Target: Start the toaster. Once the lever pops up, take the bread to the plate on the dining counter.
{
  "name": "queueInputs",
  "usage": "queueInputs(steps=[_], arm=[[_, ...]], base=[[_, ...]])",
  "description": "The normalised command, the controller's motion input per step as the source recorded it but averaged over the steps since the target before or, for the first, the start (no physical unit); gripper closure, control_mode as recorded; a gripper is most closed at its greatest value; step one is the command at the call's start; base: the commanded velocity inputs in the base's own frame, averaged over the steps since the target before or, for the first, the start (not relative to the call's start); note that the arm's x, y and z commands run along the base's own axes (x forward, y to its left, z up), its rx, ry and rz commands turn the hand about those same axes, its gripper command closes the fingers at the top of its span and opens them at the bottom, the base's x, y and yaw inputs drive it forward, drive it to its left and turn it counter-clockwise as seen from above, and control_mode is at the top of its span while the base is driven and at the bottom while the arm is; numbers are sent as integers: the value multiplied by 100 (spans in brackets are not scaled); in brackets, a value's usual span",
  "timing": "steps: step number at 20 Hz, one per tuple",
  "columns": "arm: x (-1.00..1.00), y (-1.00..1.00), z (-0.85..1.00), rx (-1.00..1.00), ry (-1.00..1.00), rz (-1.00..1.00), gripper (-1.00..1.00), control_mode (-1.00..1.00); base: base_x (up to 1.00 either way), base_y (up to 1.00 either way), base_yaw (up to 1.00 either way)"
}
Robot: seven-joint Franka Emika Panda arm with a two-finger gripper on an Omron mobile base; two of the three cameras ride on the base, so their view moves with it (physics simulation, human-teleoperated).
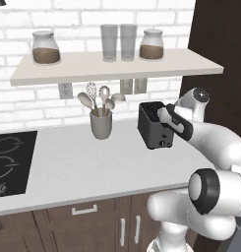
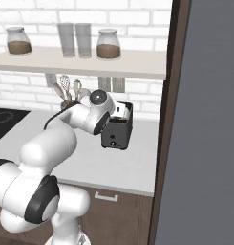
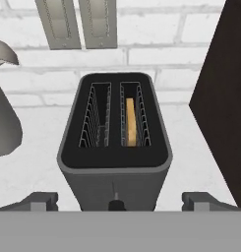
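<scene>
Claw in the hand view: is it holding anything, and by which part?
Nothing is held. The claw stands open above the toaster; the bread sits in its slot.

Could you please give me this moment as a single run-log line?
stage: wait for lever to pop up | claw: open, above toaster front, empty | bread: in right slot | lever: pressed down

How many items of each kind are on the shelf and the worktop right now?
Jars: 2
Glasses: 2
Utensil cup: 1
Toaster: 1
Bread slice in the toaster's right slot: 1
Total: 7
</scene>
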Motion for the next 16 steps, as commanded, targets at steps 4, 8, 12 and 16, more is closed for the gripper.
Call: queueInputs(steps=[4, 8, 12, 16], arm=[[0, 0, 0, 0, 0, 0, -100, -100], [0, 0, -4, 0, 0, 0, -100, -100], [0, 0, -7, 0, 0, 0, -100, -100], [0, 0, -9, 0, 0, 0, -100, -100]], base=[[0, 0, 0], [0, 0, 0], [0, 0, 0], [0, 0, 0]])
